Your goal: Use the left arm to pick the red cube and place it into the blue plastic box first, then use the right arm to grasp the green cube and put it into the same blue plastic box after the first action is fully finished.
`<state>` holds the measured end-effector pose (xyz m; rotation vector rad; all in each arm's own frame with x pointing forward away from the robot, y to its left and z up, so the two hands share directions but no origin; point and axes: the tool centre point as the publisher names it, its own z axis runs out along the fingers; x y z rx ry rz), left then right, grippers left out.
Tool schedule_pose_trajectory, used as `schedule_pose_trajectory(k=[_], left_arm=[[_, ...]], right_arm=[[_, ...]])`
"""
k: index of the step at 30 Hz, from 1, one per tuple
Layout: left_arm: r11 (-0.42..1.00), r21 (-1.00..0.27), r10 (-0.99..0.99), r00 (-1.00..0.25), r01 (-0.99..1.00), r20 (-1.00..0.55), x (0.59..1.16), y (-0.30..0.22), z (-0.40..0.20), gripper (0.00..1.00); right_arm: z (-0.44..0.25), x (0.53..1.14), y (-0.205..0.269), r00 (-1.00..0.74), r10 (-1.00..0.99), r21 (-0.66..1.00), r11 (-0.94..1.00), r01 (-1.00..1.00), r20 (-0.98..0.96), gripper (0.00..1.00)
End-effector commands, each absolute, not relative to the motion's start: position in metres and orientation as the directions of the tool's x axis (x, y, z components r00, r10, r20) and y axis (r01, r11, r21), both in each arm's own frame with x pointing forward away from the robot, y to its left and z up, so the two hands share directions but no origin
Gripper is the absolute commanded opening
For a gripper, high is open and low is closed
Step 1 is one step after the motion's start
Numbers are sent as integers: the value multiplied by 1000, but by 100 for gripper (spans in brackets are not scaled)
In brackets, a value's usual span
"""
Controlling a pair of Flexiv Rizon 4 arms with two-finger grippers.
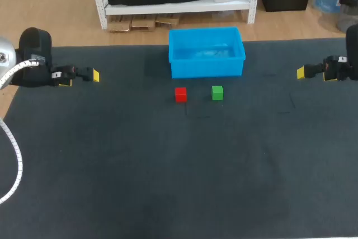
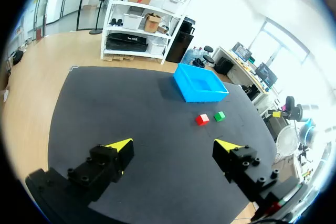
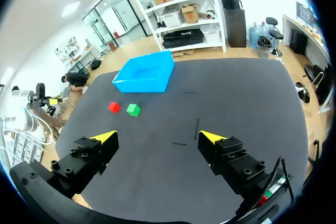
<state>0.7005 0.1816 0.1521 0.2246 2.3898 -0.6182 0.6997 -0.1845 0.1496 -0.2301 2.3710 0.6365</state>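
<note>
Closest in, the left gripper fills the foreground of its own wrist view. Its two black fingers with yellow tips stand wide apart and grip nothing, with the dark table beneath them. The right gripper looks much the same in its wrist view, fingers spread wide and empty.

In the head view, the left arm sits at the table's left edge. Its gripper points inward toward the middle, well apart from the cubes. A white coiled cable loops down from the arm over the near-left part of the table. The right arm sits at the right edge (only its end shows). Its gripper also points inward, well apart from everything else.

The red cube rests on the table just on the robot's side of the box, in front of the box's left half. The green cube sits to its right, near but not touching, in front of the box's right half. Both cubes stand apart from the box wall and outside it. The box is blue and open-topped (pale glare on its floor), and it stands upright in the middle, toward the table's far edge.
</note>
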Motion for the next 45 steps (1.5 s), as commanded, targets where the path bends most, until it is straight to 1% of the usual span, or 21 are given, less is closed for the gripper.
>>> schedule_pose_trajectory(k=[1,29,45], left_arm=[[869,-380,1,-769,317,-639,701,183,151,100],[869,-380,1,-769,317,-639,701,183,151,100],[875,-370,32,-801,312,-598,707,178,156,100]], right_arm=[[150,700,-185,-765,1,383,866,-321,-644,100],[150,700,-185,-765,1,383,866,-321,-644,100],[150,700,-185,-765,1,383,866,-321,-644,100]])
